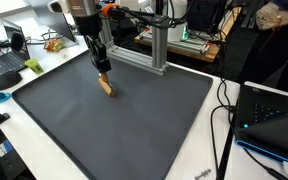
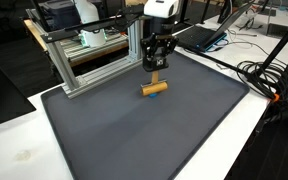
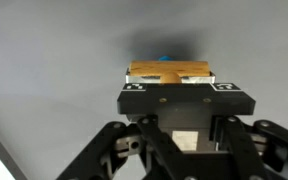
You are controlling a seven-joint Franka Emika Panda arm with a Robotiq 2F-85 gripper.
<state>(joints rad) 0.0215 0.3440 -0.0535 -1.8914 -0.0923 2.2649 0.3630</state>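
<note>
Since the hand (image 1: 102, 69) is closed on the wooden roller (image 1: 105, 86), left of centre in the upper half of an exterior view, what matters most is probably the quality of that grip. The roller sits low over the dark mat (image 1: 134, 130) that covers most of the white surface (image 1: 199, 162). Whether it rests on the mat or hangs just clear of it cannot be told from these angles. In the other outside camera the hand (image 2: 156, 70) comes straight down from the top centre of the frame, and the roller (image 2: 154, 88) lies crosswise beneath it, sticking out on both sides of the fingers. The wrist view shows the roller (image 3: 169, 72) in the upper middle of the frame, held by its handle between the two pads and fairly well centred. A small blue patch (image 3: 164, 58) shows just above it, and what that is cannot be made out. The hold looks good if the pads press flat on opposite sides of the handle and the roller's middle stays under the wrist, so that neither end droops or twists. Any motion would best be slow and vertical at first, so that an end does not drag on the mat. The metal frame (image 2: 84, 55), in the upper left of that view, stands near enough to be worth a wide berth. The cables (image 1: 222, 115) and the laptop (image 1: 269, 110), at the right edge, lie well apart from the roller.
</note>
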